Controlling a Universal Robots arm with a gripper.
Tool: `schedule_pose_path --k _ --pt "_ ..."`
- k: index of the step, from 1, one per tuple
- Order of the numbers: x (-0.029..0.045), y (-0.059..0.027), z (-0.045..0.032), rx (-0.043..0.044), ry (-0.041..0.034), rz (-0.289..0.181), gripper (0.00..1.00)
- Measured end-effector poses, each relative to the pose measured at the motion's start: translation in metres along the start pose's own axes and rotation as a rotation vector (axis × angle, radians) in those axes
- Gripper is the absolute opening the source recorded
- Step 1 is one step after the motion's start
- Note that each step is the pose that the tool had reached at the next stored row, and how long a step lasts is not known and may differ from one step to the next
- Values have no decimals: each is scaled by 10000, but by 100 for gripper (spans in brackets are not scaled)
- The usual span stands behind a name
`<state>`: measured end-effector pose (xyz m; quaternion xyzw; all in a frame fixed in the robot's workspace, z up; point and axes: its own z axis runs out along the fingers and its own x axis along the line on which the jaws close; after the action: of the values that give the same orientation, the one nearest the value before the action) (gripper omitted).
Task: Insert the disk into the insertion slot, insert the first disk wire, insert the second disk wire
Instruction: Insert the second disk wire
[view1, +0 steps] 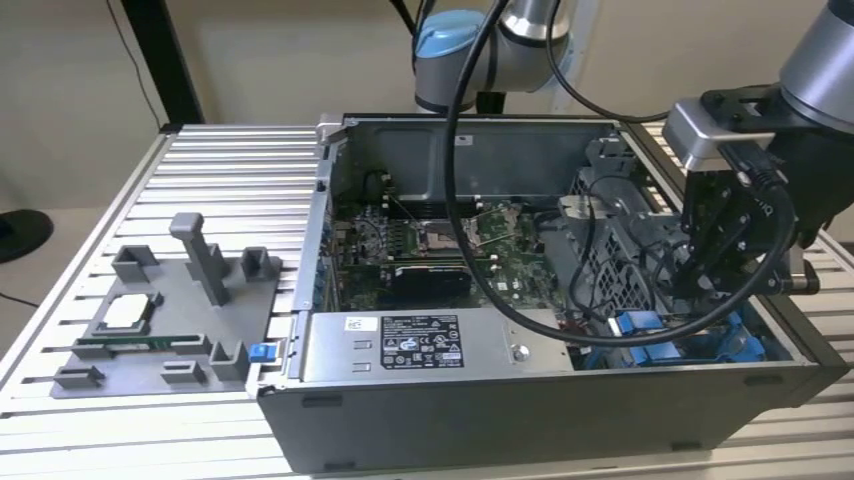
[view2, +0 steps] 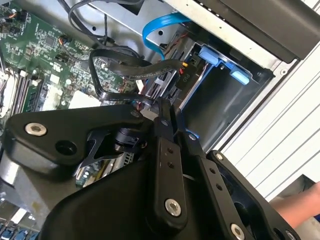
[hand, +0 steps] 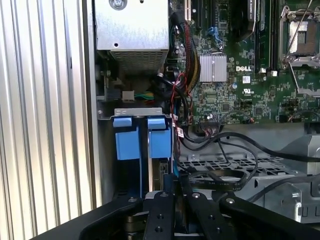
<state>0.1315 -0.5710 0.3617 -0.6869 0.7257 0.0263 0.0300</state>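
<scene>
The exterior view looks down from above and well back at the open grey metal computer case (view1: 561, 400) on the ribbed aluminium table (view1: 214, 170), arm at the exterior view's right. Both wrist views sit close (inside the case), looking past the black gripper (hand: 180, 192) (view2: 167, 107). They share the blue plastic drive clips (hand: 142, 137) (view2: 220, 62) and the green motherboard (hand: 240, 95) (view2: 45, 50).

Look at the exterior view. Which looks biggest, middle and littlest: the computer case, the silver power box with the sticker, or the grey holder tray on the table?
1. Computer case, biggest by far.
2. Grey holder tray.
3. Silver power box.
The tray and power box look close in size, so their order is unsure.
</scene>
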Motion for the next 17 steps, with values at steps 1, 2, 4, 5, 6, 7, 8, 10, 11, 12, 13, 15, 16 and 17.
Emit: schedule_pose_path --k 1,2,4,5,6,7,8,10,11,12,13,15,16,17 --pt "0 0 0 0 0 1 0" --pt "0 -3 0 0 1 0 0" --pt "0 -5 0 0 1 0 0" --pt "0 -5 0 0 1 0 0" --pt "0 -5 0 0 0 0 0" --pt "0 -6 0 0 0 0 0" --pt "0 -6 0 0 0 0 0" --pt "0 -6 0 0 0 0 0" --pt "0 -6 2 0 2 0 0" --pt "1 -7 6 0 1 0 0" --pt "1 -7 12 0 0 0 0" --pt "2 -10 29 1 -2 -1 0" --pt "2 -13 38 1 0 -2 0" --pt "3 -17 46 1 0 -2 0"
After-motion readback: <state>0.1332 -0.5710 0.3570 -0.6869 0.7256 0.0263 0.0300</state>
